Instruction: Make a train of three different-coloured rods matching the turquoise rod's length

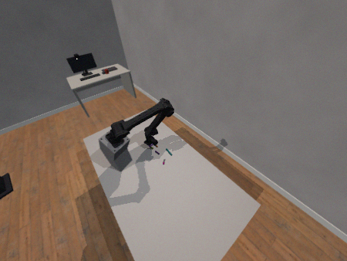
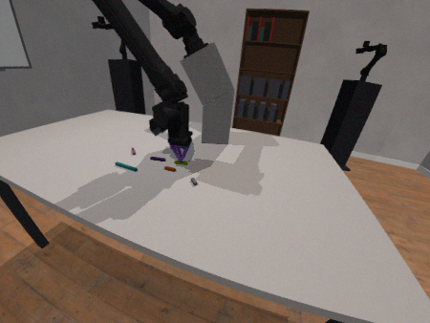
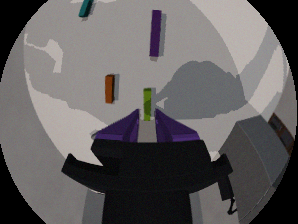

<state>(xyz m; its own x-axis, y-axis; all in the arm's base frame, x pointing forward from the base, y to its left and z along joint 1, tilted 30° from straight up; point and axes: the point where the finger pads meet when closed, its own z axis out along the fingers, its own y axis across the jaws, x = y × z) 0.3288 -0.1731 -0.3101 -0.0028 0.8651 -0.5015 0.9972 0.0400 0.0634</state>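
Grey walls [image 1: 231, 58] [image 2: 201, 16] stand behind a pale table [image 1: 185, 201] [image 2: 287, 215]. From left to right in the exterior view, the turquoise rod [image 1: 169, 151] [image 2: 126, 166] [image 3: 86, 7] comes 1st, well apart from the claw [image 1: 151, 144] [image 2: 181, 160] [image 3: 147, 112]. Next is a small magenta-ended piece [image 1: 163, 162] [image 2: 133, 151], farther back, then the purple rod [image 1: 157, 152] [image 2: 158, 159] [image 3: 155, 33] and the orange rod [image 1: 156, 146] [image 2: 170, 168] [image 3: 109, 89], both lying flat, apart from the claw. The lime rod [image 2: 181, 162] [image 3: 147, 104] lies at the fingertips: in the wrist view its near end shows between the 2 purple fingers, its length pointing away from the claw. The fingers are partly apart, clamped on nothing; whether either touches the lime rod, I cannot tell. Farthest right, 1 short grey rod [image 2: 194, 182] lies near the claw, toward the viewer. These rods lie separately.
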